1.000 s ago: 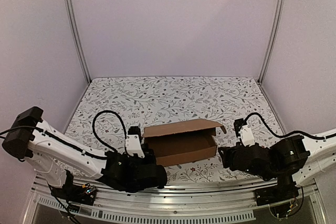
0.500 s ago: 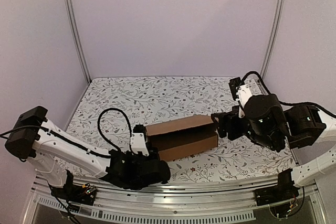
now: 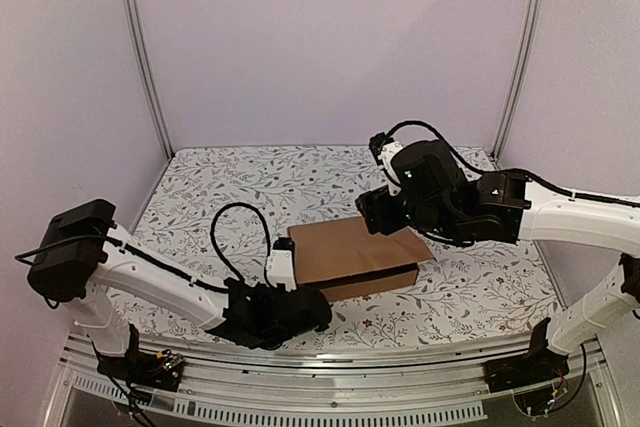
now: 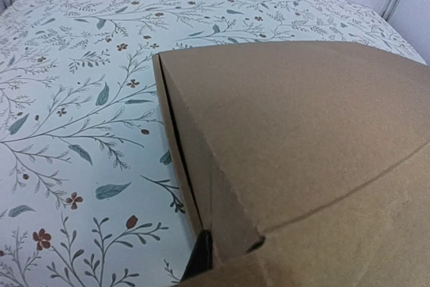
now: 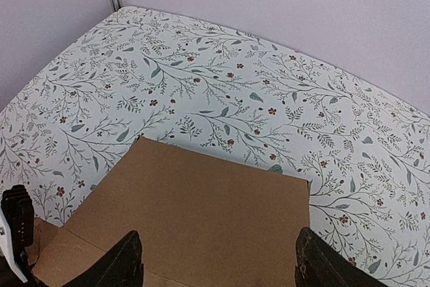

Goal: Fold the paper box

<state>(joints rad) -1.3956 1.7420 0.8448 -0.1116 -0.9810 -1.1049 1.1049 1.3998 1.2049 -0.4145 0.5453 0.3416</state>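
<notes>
The paper box (image 3: 352, 253) is plain brown cardboard and lies in the middle of the table with its lid folded flat. My left gripper (image 3: 303, 294) is at its near-left corner, shut on the box wall. In the left wrist view one black fingertip (image 4: 200, 260) shows against that corner, and cardboard of the paper box (image 4: 302, 119) hides the rest. My right gripper (image 3: 378, 217) hangs over the lid's far right part. In the right wrist view that gripper (image 5: 222, 267) stands open, its two fingers wide apart above the lid of the paper box (image 5: 195, 206). Whether they touch it I cannot tell.
A floral cloth (image 3: 250, 187) covers the table. Metal posts (image 3: 143, 52) stand at the back corners, with plain walls on three sides. The left arm's black cable (image 3: 235, 232) loops up beside the box's left end. A metal rail (image 3: 330, 397) runs along the near edge.
The lid has gone from raised to folded flat on the box. My right arm swung from the near right up and over the box's far side. The left gripper and box shifted slightly right.
</notes>
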